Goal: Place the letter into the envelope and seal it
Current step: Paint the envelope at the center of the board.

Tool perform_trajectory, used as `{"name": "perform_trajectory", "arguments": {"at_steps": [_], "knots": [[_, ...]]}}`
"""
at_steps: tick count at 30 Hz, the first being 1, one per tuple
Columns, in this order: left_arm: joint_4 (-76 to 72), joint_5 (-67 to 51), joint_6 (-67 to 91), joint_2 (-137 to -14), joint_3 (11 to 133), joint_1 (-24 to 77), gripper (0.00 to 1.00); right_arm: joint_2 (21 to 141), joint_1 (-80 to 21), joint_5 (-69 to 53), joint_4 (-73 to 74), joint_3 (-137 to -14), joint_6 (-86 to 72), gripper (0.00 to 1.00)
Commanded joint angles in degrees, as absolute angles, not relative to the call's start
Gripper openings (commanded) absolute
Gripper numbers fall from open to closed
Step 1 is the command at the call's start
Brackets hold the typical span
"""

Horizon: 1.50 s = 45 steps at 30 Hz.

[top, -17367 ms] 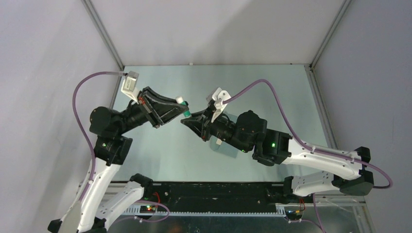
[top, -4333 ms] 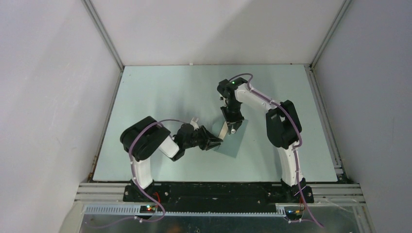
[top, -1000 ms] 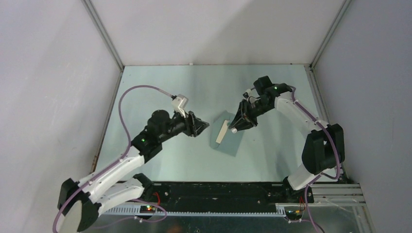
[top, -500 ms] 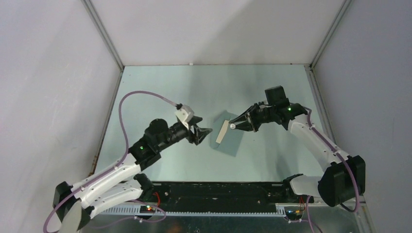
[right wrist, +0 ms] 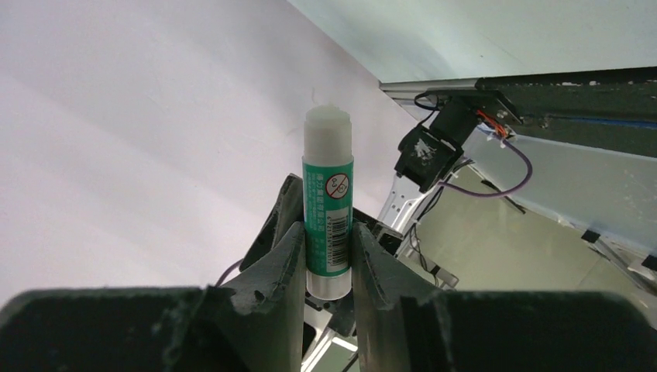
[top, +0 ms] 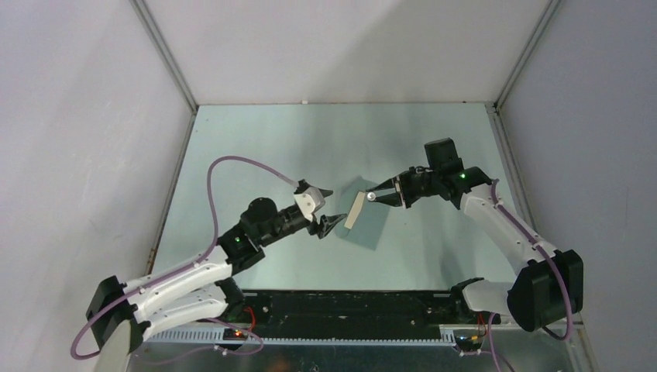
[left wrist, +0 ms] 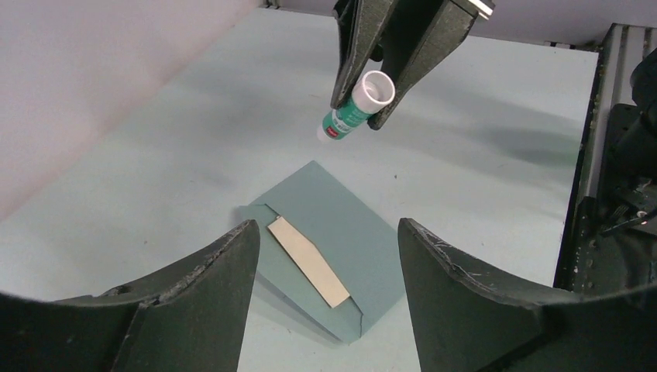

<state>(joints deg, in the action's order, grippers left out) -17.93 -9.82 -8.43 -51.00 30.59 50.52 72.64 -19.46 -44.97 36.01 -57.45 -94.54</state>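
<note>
We see our right hand [top: 373,196] pinching a glue stick [left wrist: 356,108] near the mid-worktop [top: 256,139] envelope [top: 370,223], the letter [top: 355,211] peeking out, and our left hand [top: 329,207] wide open and empty.

Glue stick [right wrist: 328,225] label: red prohibition sign; print illegible.

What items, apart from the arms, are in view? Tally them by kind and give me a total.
envelope: 1
letter: 1
glue stick: 1
Total: 3
</note>
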Motion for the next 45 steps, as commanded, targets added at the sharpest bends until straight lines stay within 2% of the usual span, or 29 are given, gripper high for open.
{"name": "perform_trajectory", "arguments": {"at_steps": [1, 9, 25, 32, 37, 41, 45], "knots": [[-22.47, -10.70, -10.95, -50.32, 29.81, 51.59, 0.73, 72.77, -19.27, -50.96, 29.11, -57.46, -93.82, 0.00], [-27.42, -6.01, -18.12, -50.28, 27.77, 57.86, 0.80, 75.27, -20.23, -64.99, 20.46, -56.09, -87.87, 0.00], [-33.90, 2.13, -29.73, -53.16, 28.62, 61.41, 0.77, 75.05, -26.29, -67.06, 18.02, -56.00, -90.43, 0.00], [-33.78, 0.47, -29.56, -54.47, 29.11, 61.52, 0.70, 75.53, -27.32, -66.80, 16.81, -56.06, -91.44, 0.00], [-33.61, 0.46, -29.54, -54.30, 29.53, 61.48, 0.55, 75.66, -27.59, -66.59, 17.87, -56.04, -90.90, 0.00], [-33.02, 0.45, -29.46, -54.03, 30.01, 61.61, 0.48, 75.89, -27.62, -66.45, 18.23, -56.00, -90.68, 0.00], [-32.87, 0.44, -29.19, -53.91, 30.14, 62.10, 0.48, 76.27, -27.68, -66.34, 18.98, -56.07, -90.37, 0.00]]}}
